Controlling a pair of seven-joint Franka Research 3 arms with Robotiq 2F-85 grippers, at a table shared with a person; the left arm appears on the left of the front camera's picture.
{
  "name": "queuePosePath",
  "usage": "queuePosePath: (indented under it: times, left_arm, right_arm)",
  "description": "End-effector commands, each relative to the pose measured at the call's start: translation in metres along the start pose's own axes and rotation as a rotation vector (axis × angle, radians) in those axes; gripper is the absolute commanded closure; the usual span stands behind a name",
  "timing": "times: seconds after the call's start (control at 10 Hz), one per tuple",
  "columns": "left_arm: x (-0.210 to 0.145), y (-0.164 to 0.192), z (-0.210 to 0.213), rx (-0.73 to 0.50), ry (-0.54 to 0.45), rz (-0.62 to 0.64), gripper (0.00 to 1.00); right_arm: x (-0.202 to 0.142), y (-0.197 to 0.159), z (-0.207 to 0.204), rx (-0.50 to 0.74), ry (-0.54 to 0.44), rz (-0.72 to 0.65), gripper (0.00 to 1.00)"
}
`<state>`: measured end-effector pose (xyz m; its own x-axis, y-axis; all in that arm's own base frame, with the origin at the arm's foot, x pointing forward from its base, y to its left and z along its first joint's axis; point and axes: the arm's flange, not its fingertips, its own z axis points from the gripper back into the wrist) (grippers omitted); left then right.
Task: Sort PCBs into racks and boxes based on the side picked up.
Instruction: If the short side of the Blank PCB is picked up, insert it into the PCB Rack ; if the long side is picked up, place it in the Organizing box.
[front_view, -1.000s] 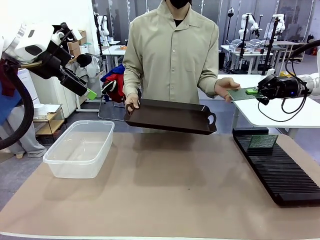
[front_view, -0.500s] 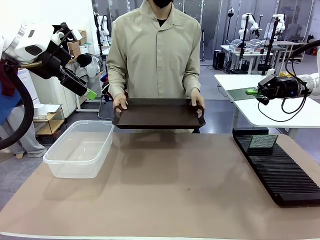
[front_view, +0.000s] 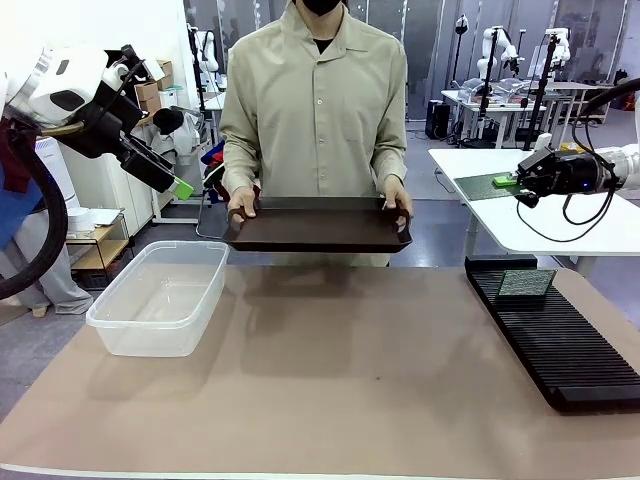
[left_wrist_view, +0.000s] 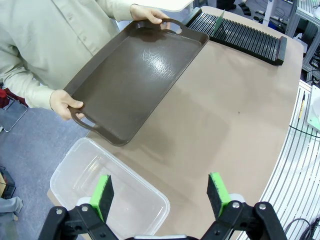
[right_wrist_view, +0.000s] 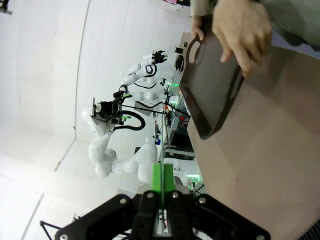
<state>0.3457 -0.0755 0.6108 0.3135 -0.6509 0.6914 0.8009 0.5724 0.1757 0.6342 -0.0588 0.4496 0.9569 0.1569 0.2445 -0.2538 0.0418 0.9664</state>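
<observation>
Front view: rack (front_view: 572, 352) along table's (front_view: 330, 385) right edge.

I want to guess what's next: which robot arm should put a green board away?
Right, I'd say. The right gripper is shut on a PCB near the rack. The left gripper hangs open above the box, holding nothing.

Brown tray (front_view: 318, 226) held level, beige-shirted person (front_view: 315, 100), tan table (front_view: 330, 385)
</observation>
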Motion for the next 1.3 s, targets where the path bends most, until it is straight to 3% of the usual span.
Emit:
queuePosePath:
  times: [0.0,0.5,0.8,1.2]
  left_arm:
    - [-0.001,0.002,0.0,-0.008,0.002,0.004,0.0]
    - [-0.001,0.002,0.0,-0.008,0.002,0.004,0.0]
    - [-0.001,0.002,0.0,-0.008,0.002,0.004,0.0]
    - [-0.001,0.002,0.0,-0.008,0.002,0.004,0.0]
  right_arm:
    - [-0.02,0.022,0.002,0.005,0.056,0.218,0.98]
    - [-0.081,0.064,0.023,0.003,0.167,0.675,0.98]
    - [-0.124,0.086,0.043,-0.11,0.184,0.949,0.98]
    - [-0.156,0.096,0.068,-0.193,0.149,1.067,0.98]
